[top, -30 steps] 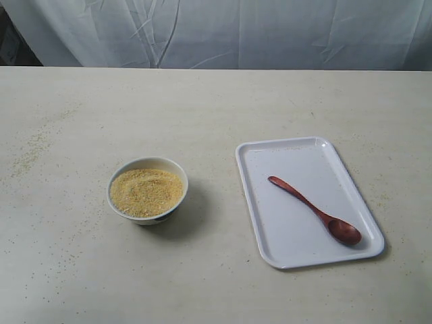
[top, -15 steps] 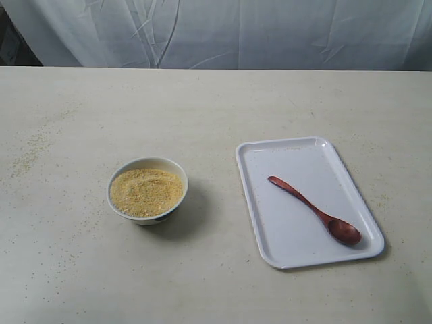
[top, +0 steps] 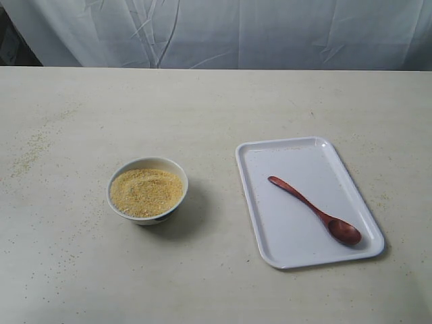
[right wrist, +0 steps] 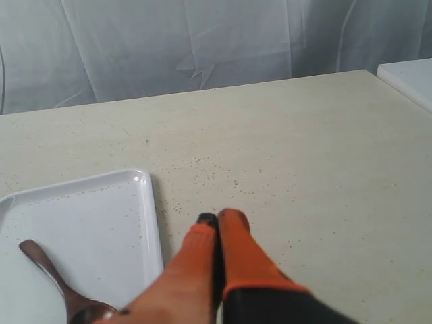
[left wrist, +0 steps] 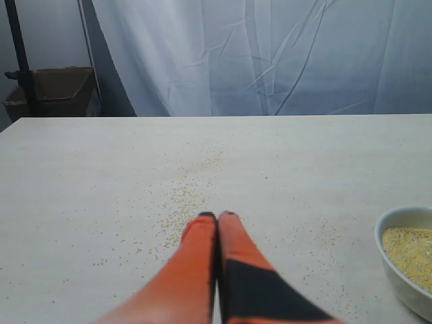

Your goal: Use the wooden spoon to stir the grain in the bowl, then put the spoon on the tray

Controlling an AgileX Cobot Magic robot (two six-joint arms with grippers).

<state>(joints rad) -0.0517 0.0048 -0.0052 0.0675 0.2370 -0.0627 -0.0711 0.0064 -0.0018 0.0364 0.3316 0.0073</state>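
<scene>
The wooden spoon [top: 315,210] is found lying diagonally on the tray [top: 290,156], apart from the bowl [top: 148,160] of grain [top: 146,192]. The left gripper [left wrist: 217,216] and right gripper [right wrist: 217,217] are seen fully closed, nothing held.

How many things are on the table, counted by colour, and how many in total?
White: 2, the bowl and the tray
Brown: 1, the spoon
Yellow: 1, the grain
Total: 4
</scene>
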